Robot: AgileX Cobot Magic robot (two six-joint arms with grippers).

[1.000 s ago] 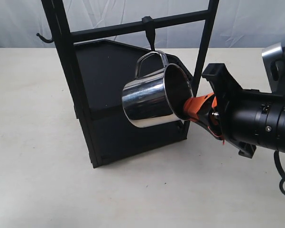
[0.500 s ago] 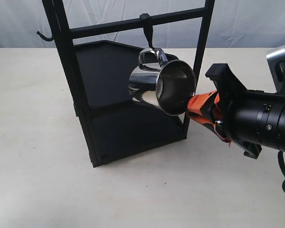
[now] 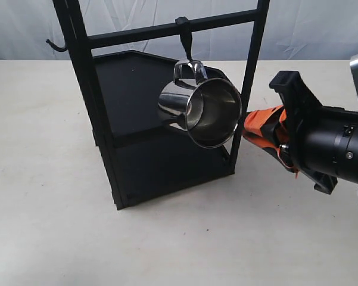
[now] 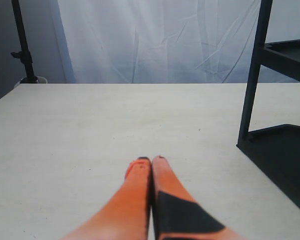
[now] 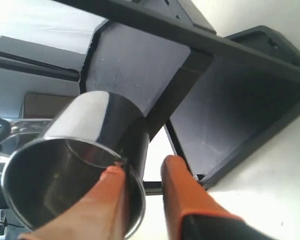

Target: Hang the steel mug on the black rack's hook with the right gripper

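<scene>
With the steel mug point(image 3: 204, 110) suspended from the hook point(image 3: 186, 43), the right gripper point(image 3: 253, 127), fingers spread and empty, requires a straight withdrawal.

Steel mug point(image 3: 199, 110): mirror-bright silver walls, dark reflections of rack, duller grey interior.
Black rack point(image 3: 137, 149): matte black throughout, posts, shelves and crossbar alike.
Hook point(image 3: 185, 40): black.
Right gripper point(image 3: 250, 126): black body, grey metal bracket, orange fingers point(image 5: 182, 192).
Left gripper point(image 4: 150, 162): orange fingers, black patch on one.
Table point(image 3: 41, 179): pale cream, plain.
Backdrop point(image 4: 159, 40): white, creased cloth.
</scene>
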